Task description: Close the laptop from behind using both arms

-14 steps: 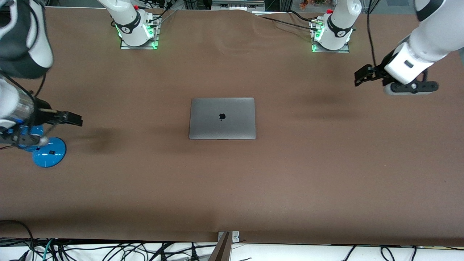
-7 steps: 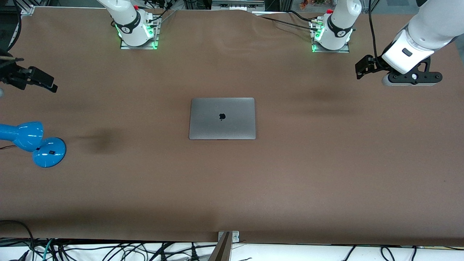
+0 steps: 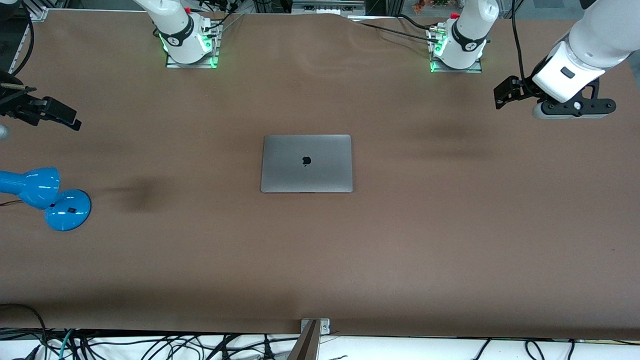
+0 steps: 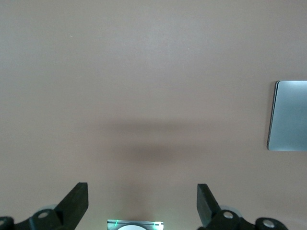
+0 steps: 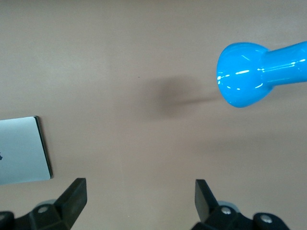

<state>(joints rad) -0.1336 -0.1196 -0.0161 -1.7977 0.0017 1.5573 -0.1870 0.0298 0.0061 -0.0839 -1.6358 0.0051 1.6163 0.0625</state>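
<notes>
The space-grey laptop (image 3: pixel 306 163) lies shut and flat in the middle of the brown table, its lid with the dark apple logo facing up. One edge of it shows in the left wrist view (image 4: pixel 288 115) and in the right wrist view (image 5: pixel 23 151). My left gripper (image 3: pixel 504 94) is open and empty, up in the air over the table toward the left arm's end. My right gripper (image 3: pixel 62 117) is open and empty, up over the right arm's end of the table. Both are well away from the laptop.
A blue desk lamp (image 3: pixel 47 195) stands near the right arm's end of the table; its head shows in the right wrist view (image 5: pixel 244 74). The two arm bases (image 3: pixel 187 37) (image 3: pixel 457 42) stand along the table's edge farthest from the front camera. Cables hang off the nearest edge.
My right arm has drawn back from over the blue lamp toward its base's side, then barely shifted. My left gripper has risen slightly and held. The laptop has not moved.
</notes>
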